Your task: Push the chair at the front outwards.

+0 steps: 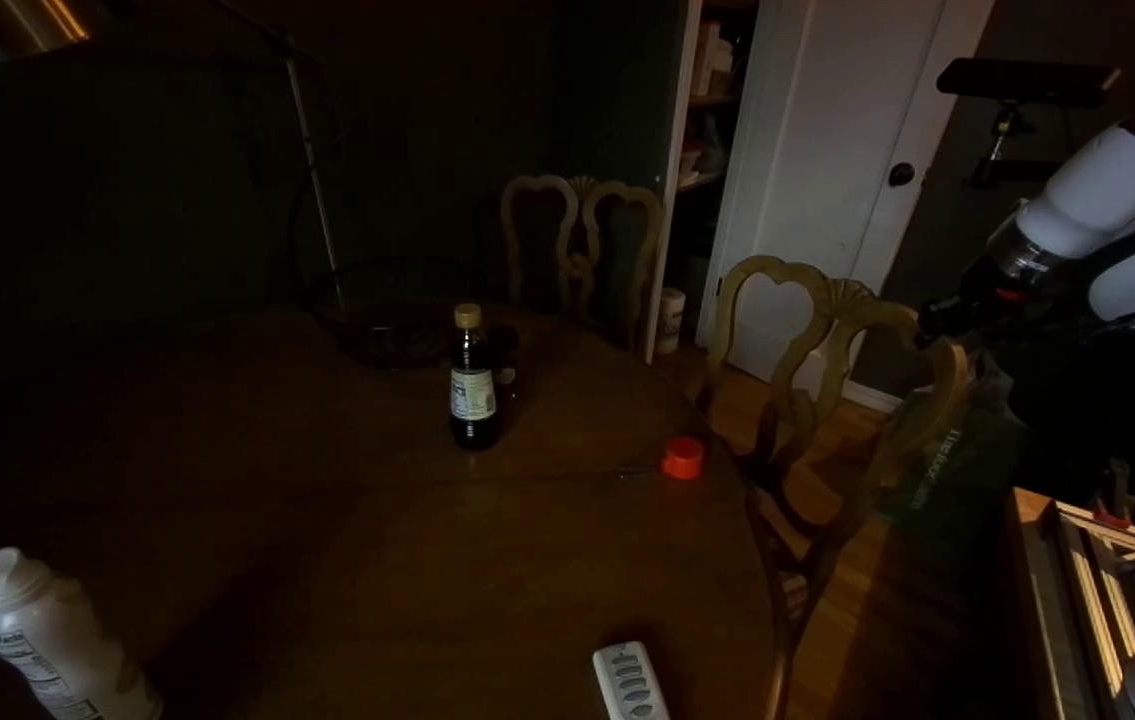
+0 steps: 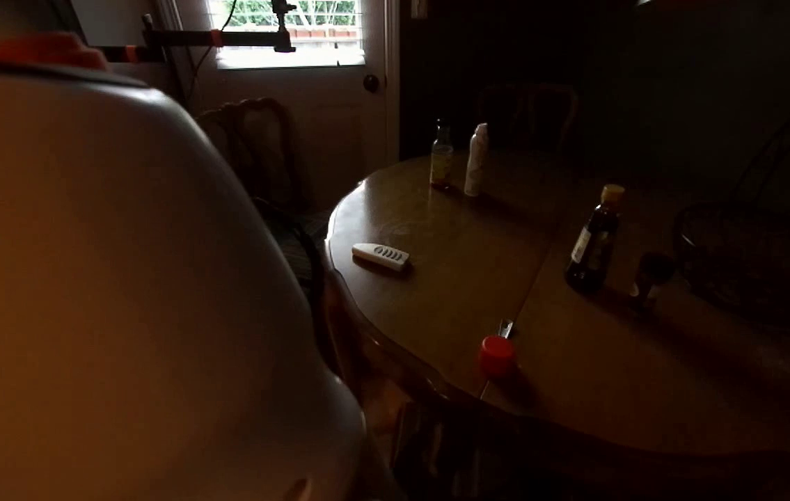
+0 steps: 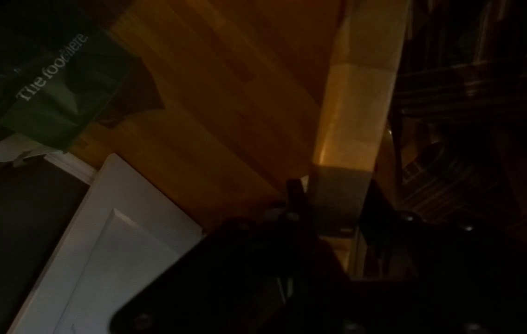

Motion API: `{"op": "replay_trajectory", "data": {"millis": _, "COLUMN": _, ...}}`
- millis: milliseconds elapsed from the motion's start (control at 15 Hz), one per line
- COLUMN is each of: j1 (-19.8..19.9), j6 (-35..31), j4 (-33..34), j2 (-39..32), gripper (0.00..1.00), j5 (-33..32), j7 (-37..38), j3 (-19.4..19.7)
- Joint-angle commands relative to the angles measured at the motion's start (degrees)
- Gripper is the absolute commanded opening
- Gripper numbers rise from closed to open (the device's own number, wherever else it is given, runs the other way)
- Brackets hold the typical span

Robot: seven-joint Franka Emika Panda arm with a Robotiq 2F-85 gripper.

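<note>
The chair (image 1: 847,297) is light tan wood with a rounded, open-frame back and a carved fan at the top middle. It stands at the table's edge in an exterior view. My gripper (image 1: 930,333) is at the right part of its curved top rail. In the wrist view the rail (image 3: 358,111) runs down between the two dark fingers of the gripper (image 3: 335,202), which look closed against both its sides. That area is very dark. In an exterior view my white arm (image 2: 123,278) fills the left side and hides the gripper.
The wooden table (image 1: 347,560) holds a dark bottle (image 1: 473,400), a red-capped item (image 1: 683,458), a white remote (image 1: 629,680) and a white spray can (image 1: 52,630). Another chair (image 1: 577,265) stands behind. A green bag (image 3: 66,93) lies on the floor near a white door (image 3: 128,260).
</note>
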State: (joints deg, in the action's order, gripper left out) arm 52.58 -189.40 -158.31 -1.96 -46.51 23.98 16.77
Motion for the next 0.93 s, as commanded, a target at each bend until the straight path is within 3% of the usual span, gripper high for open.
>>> {"op": "replay_trajectory", "data": {"millis": 0, "j1": 1.3, "j6": 4.1, "j4": 4.9, "j2": 1.2, "gripper": 0.55, "j5": 1.9, "j7": -2.9, "j3": 4.5}}
{"op": "replay_trajectory", "data": {"millis": 67, "j1": 0.9, "j6": 4.3, "j4": 5.1, "j2": 1.3, "gripper": 0.56, "j5": 1.9, "j7": -2.7, "j3": 4.7}}
{"op": "replay_trajectory", "data": {"millis": 133, "j1": -1.1, "j6": 4.4, "j4": 3.7, "j2": 1.9, "gripper": 0.56, "j5": 11.8, "j7": -10.8, "j3": 4.8}}
{"op": "replay_trajectory", "data": {"millis": 200, "j1": -0.3, "j6": 4.8, "j4": 5.1, "j2": 1.4, "gripper": 0.56, "j5": 4.6, "j7": -4.8, "j3": 5.4}}
{"op": "replay_trajectory", "data": {"millis": 267, "j1": -1.2, "j6": 5.1, "j4": 5.0, "j2": 1.8, "gripper": 0.56, "j5": 6.1, "j7": -6.3, "j3": 5.8}}
{"op": "replay_trajectory", "data": {"millis": 333, "j1": -2.6, "j6": 5.2, "j4": 3.6, "j2": 2.7, "gripper": 0.56, "j5": 15.0, "j7": -13.6, "j3": 5.3}}
{"op": "replay_trajectory", "data": {"millis": 400, "j1": -2.6, "j6": 5.4, "j4": 4.8, "j2": 2.3, "gripper": 0.56, "j5": 8.3, "j7": -8.0, "j3": 6.6}}
{"op": "replay_trajectory", "data": {"millis": 467, "j1": -3.8, "j6": 5.4, "j4": 3.7, "j2": 2.7, "gripper": 0.56, "j5": 18.0, "j7": -16.3, "j3": 5.8}}
{"op": "replay_trajectory", "data": {"millis": 867, "j1": -6.3, "j6": 1.2, "j4": 5.4, "j2": -3.4, "gripper": 0.56, "j5": 30.0, "j7": -27.7, "j3": 7.9}}
